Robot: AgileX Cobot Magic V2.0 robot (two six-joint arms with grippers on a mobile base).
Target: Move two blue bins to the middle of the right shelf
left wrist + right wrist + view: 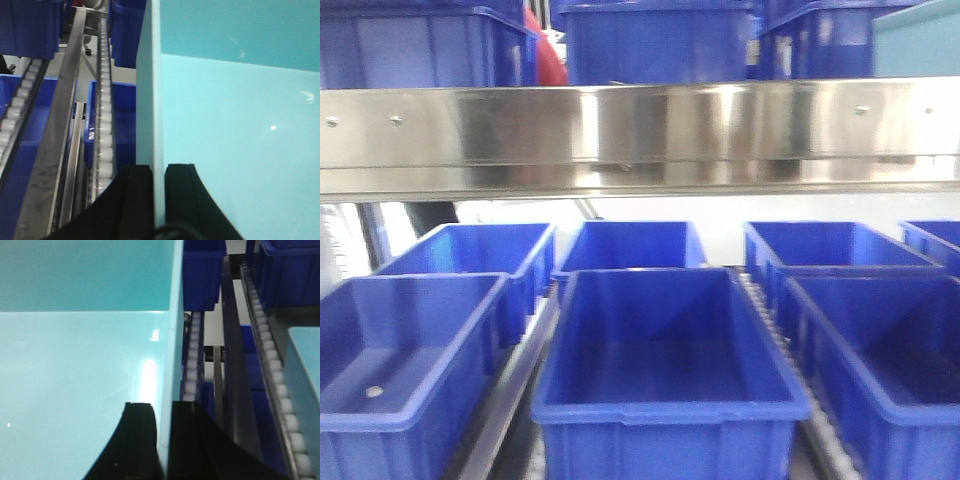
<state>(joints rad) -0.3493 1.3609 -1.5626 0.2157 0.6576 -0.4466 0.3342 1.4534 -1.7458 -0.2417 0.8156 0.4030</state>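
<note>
Left hand [159, 172] pinching light-blue bin [235, 125] wall, bin extending rightward — right hand [164, 412] pinching wall, bin extending leftward.

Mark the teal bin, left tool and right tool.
teal bin [235, 130], left wrist view, smooth inner face.
left tool [159, 172], left wrist view, midway between fingertips, astride the bin's wall.
right tool [162, 410], right wrist view, midway between fingertips, astride the bin's wall.
</note>
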